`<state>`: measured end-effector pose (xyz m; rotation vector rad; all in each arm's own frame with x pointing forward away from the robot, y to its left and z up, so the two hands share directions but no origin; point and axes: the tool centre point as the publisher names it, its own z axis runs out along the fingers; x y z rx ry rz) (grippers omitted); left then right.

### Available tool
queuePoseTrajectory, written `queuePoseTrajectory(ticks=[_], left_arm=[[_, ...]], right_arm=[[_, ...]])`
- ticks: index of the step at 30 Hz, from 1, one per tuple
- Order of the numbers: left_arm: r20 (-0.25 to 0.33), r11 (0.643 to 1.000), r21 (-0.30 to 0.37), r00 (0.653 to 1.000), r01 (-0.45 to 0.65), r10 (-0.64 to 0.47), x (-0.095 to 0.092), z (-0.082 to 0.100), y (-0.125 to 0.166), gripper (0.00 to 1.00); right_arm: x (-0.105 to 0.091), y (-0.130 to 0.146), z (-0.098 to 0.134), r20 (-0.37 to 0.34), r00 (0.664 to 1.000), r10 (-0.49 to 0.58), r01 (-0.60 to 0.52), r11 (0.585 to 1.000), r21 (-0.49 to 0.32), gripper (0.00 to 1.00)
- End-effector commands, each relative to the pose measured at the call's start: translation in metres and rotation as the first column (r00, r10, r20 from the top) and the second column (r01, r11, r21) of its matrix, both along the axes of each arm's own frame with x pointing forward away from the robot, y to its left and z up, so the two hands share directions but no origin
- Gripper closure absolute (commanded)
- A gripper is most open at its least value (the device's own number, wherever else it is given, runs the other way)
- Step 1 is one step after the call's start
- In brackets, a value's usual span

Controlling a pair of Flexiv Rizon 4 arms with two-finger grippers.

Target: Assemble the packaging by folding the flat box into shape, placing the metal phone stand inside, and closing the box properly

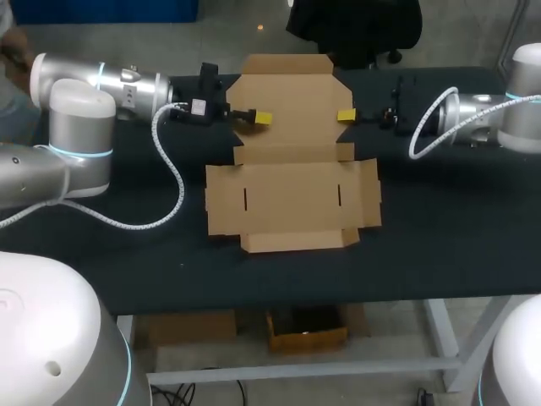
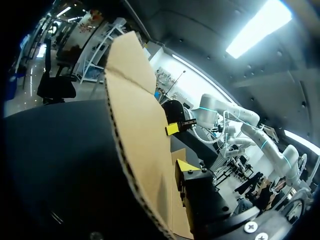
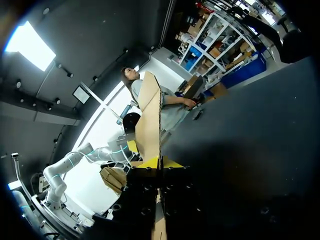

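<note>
On the black bench point(image 1: 448, 237) the flat cardboard box point(image 1: 292, 203) lies unfolded near the far edge's middle, its rear panel point(image 1: 292, 97) raised. The left end effector point(image 1: 262, 117) is partly open at that panel's left edge, the right end effector point(image 1: 345, 114) clamped on its right edge.

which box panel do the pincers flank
The far panel, with the left pincer and right pincer at its two sides; the near slotted panel has none beside it.
</note>
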<state>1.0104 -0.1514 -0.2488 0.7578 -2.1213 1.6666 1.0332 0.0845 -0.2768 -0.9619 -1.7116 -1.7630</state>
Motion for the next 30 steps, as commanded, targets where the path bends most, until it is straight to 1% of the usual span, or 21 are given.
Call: queuePoseTrajectory(ticks=[1,6,11,15,18,20,22,30], left_arm=[[0.003,1.000,0.002,1.000,-0.012,0.012,-0.0049,0.0022,0.0011,0.72],[0.002,1.000,0.007,1.000,-0.017,0.017,-0.0065,0.0026,-0.0009,0.72],[-0.005,0.999,0.031,1.000,-0.025,0.025,-0.0038,0.0004,-0.0069,0.73],[-0.010,0.999,0.031,1.000,-0.025,0.025,-0.0017,-0.0004,-0.0075,0.74],[-0.014,0.999,0.034,0.999,-0.029,0.030,0.0000,-0.0016,-0.0073,0.77],[-0.020,0.999,0.034,0.999,-0.033,0.034,0.0010,-0.0034,-0.0066,0.94],[-0.024,0.999,0.032,0.999,-0.035,0.036,0.0013,-0.0047,-0.0057,1.00],[-0.029,0.999,0.016,0.999,-0.032,0.032,0.0009,-0.0062,-0.0016,1.00]], right_arm=[[0.0005,0.0001,-0.0010,0.003,1.000,0.000,0.000,1.000,0.005,1.00],[0.0001,0.0006,-0.0003,0.004,1.000,-0.001,0.001,1.000,0.003,1.00],[0.0003,0.0016,-0.0005,0.003,1.000,0.002,-0.002,1.000,0.004,1.00],[-0.0001,0.0012,-0.0001,0.005,1.000,0.002,-0.002,1.000,0.003,1.00],[-0.0006,0.0007,0.0004,0.007,1.000,0.002,-0.002,1.000,0.004,1.00],[-0.0008,0.0003,0.0004,0.009,1.000,0.002,-0.002,1.000,0.005,1.00],[-0.0008,-0.0003,0.0003,0.009,1.000,0.002,-0.002,1.000,0.007,1.00],[-0.0004,-0.0010,0.0003,0.010,1.000,0.000,0.000,1.000,0.011,1.00]])
